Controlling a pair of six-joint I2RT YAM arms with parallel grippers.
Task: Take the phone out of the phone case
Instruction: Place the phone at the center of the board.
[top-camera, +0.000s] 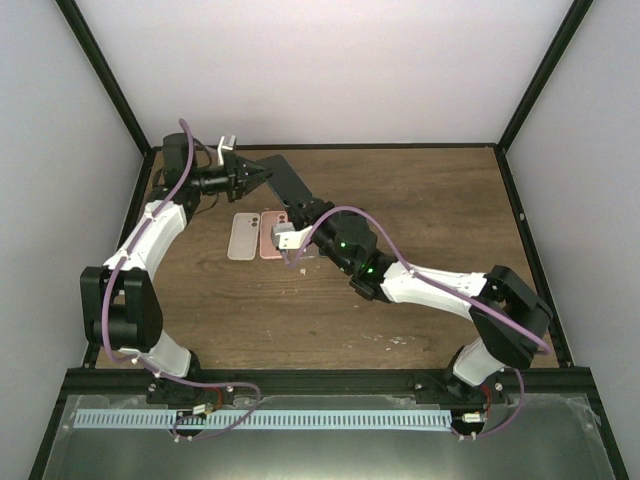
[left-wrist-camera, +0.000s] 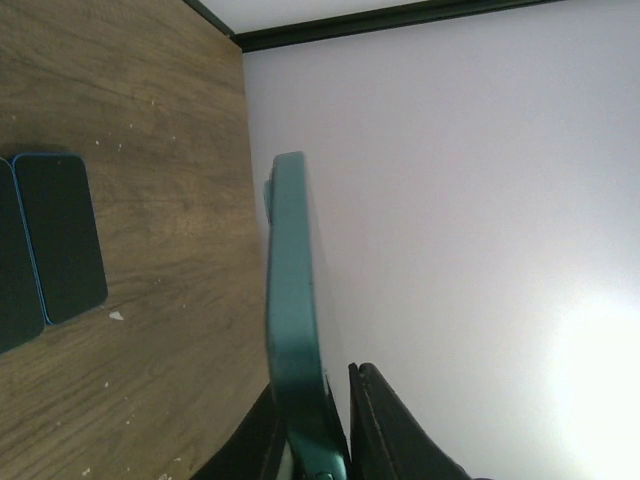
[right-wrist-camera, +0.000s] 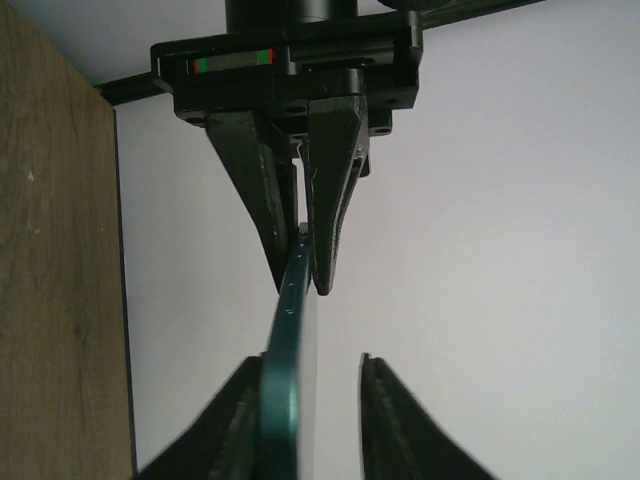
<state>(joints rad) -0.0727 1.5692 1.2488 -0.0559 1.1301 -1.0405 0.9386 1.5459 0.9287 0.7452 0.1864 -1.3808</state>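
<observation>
Showing what is judged to be the re-grip stage of the extraction: the teal phone case (left-wrist-camera: 290, 290) is held edge-on in the air over the far left of the table (top-camera: 420, 210), spanning the two arms. The left gripper (right-wrist-camera: 302, 272) is clamped on one short end, a finger pressed to each broad face. The right gripper (right-wrist-camera: 310, 365), at the opposite end, stands parted: one finger lies against the case, the other is clear of it, with pale wall showing through the gap. Whether the phone sits inside the shell cannot be told from these edge-on views (only the teal rim and a pale face are visible), so the separation is taken as not yet done. The next move probably calls for the right fingers to find a hold on the case's lip or corner alone and peel it back, while the left grip stays firm enough to resist the twist. Several loose handsets (top-camera: 243, 237) lie flat on the table below.
</observation>
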